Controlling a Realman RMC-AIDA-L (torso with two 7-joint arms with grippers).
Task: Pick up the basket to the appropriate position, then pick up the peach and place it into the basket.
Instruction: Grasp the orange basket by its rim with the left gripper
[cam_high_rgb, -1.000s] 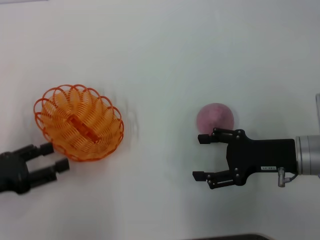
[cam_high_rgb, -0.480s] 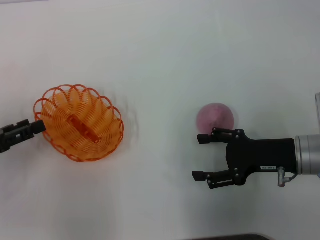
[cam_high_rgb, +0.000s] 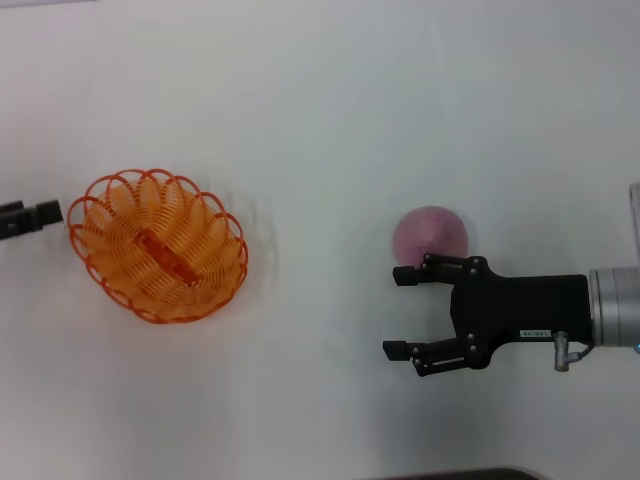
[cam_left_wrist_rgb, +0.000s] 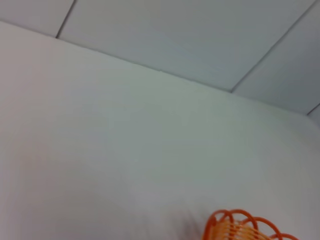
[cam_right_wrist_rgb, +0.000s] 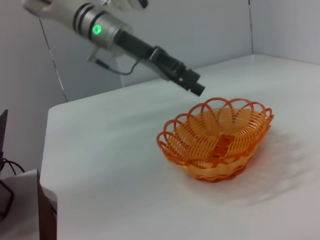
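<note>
The orange wire basket (cam_high_rgb: 158, 245) sits upright on the white table at the left. It also shows in the right wrist view (cam_right_wrist_rgb: 215, 142), and its rim shows in the left wrist view (cam_left_wrist_rgb: 240, 227). My left gripper (cam_high_rgb: 52, 212) is at the left edge, just left of the basket's rim and apart from it. In the right wrist view it (cam_right_wrist_rgb: 198, 90) hangs above and behind the basket, fingers open and empty. The pink peach (cam_high_rgb: 430, 235) lies at the right. My right gripper (cam_high_rgb: 395, 312) is open, just in front of the peach, its far finger next to the fruit.
The white table (cam_high_rgb: 320, 120) runs wide around both things. A dark edge (cam_high_rgb: 450, 474) shows at the near border. In the right wrist view the table's corner (cam_right_wrist_rgb: 50, 110) and a wall lie beyond the basket.
My left gripper has moved from the basket's near left side up to its far left rim, and its fingers have stayed open. The right gripper, basket and peach have stayed put.
</note>
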